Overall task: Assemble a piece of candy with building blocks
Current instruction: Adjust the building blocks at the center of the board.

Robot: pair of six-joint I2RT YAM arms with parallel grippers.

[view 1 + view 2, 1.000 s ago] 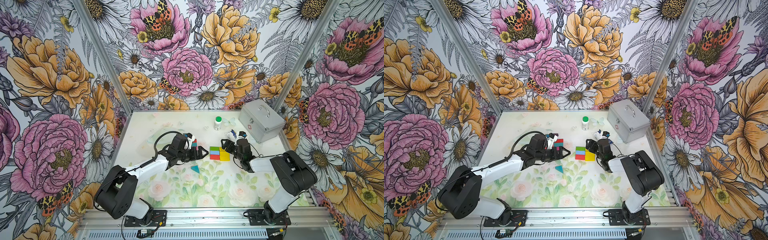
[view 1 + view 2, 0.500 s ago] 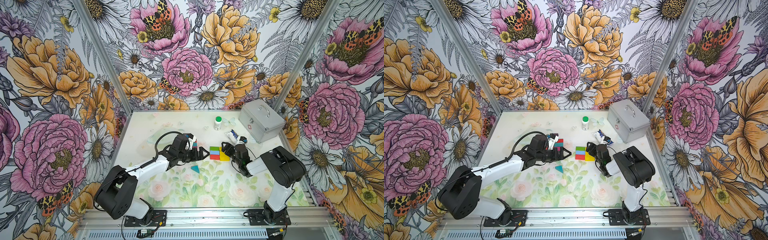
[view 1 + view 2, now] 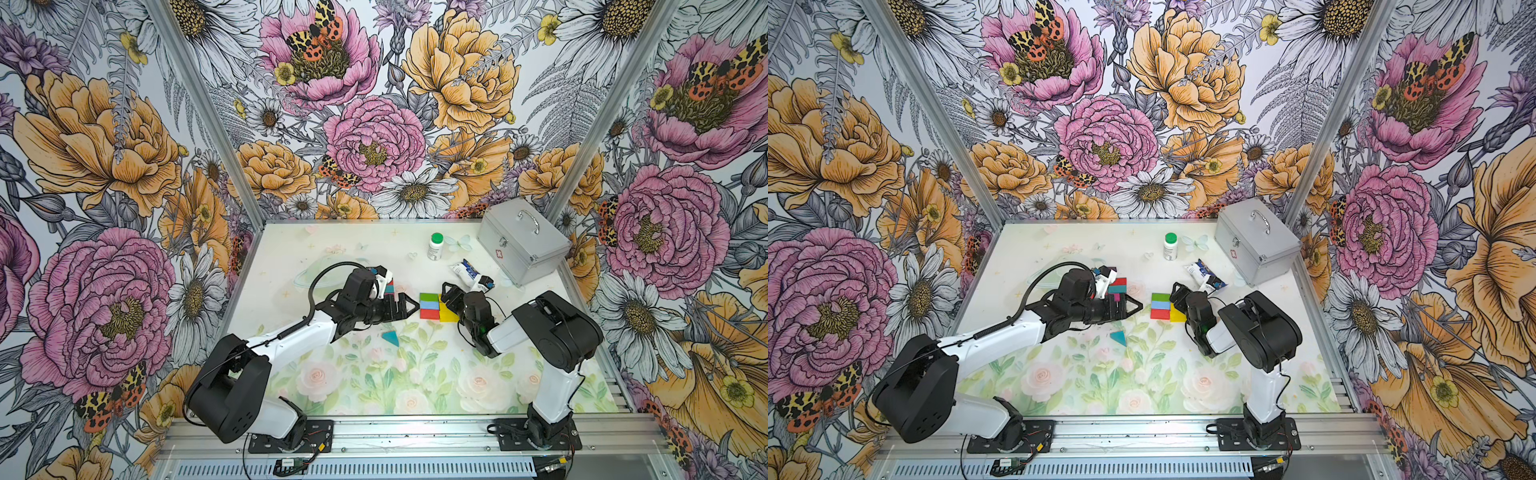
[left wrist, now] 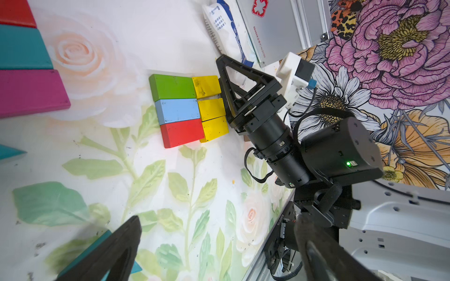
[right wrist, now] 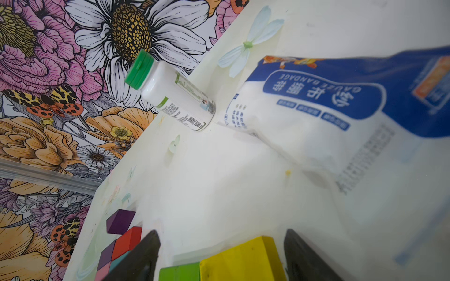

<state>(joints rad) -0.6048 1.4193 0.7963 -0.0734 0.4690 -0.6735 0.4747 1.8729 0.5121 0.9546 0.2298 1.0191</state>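
- My right gripper (image 5: pixel 221 240) stands open astride the yellow block (image 5: pixel 243 258) that sits next to the green block (image 5: pixel 180 272). It grips nothing. There is a clear gap at one finger, and I cannot tell whether the other touches the block.
- The candy's body lies in the middle of the desk (image 3: pixel 353 257). The green block, the light blue block (image 4: pixel 177 110) and the red block (image 4: pixel 182 132) lie side by side with edges touching. Three yellow blocks (image 4: pixel 211 109) butt against their ends, slightly out of line, with thin gaps between them.
- If I close off-centre here, one finger would meet the yellow block first and shove it sideways. Nothing pins these flat pieces, so its neighbours would likely shift too.
- If I draw back too low, a fingertip could drag across the yellow row and open the seams.
- My left gripper (image 3: pixel 406 308) is open and empty, low and just beside the far end of the body. A push from my right side could slide the blocks into it. A careless forward move of its own could knock the red or light blue block.
- The teal triangle (image 3: pixel 390 337) lies alone near my left gripper, and the spare blocks (image 3: pixel 1117 286) sit close by that wrist. A wide swing of that arm could scatter them.
- The gauze packet (image 3: pixel 465 270) lies close behind my right gripper, so backing out could catch it.
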